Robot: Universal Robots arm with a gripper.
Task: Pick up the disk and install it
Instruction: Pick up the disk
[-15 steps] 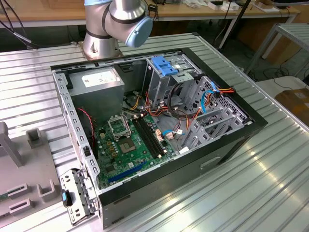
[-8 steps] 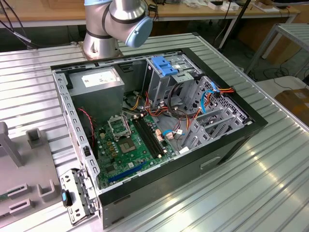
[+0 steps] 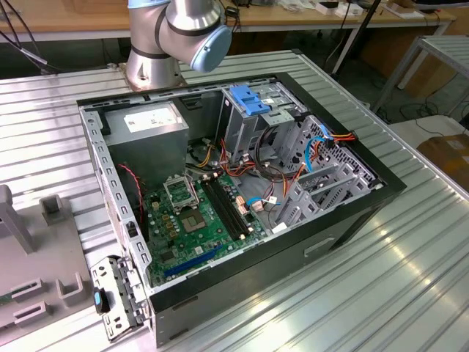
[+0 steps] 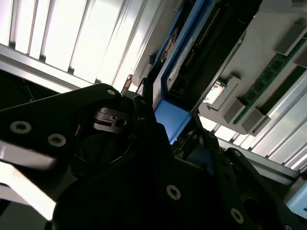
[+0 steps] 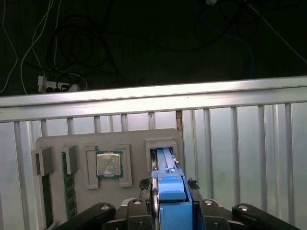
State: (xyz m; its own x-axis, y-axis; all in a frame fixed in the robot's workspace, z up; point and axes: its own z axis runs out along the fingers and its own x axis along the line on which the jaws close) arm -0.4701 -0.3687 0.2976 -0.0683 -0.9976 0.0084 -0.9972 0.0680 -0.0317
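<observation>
Exterior view is evenly lit from overhead: soft shadows down inside the computer case (image 3: 330, 235), mild sheen on the ribbed counter (image 3: 381, 293). In the second wrist view the counter slats are totally blown out and the pincer (image 4: 172, 122) is a black silhouette. In the first wrist view there's a glare strip along the counter edge, pitch dark beyond it, and the disk (image 5: 170, 191) is well lit.

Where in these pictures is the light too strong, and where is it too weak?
Second wrist view: the table slats glare white, the pincer lies in shadow. First wrist view: the table edge shines, the background beyond is dark. Exterior view: even light.
</observation>
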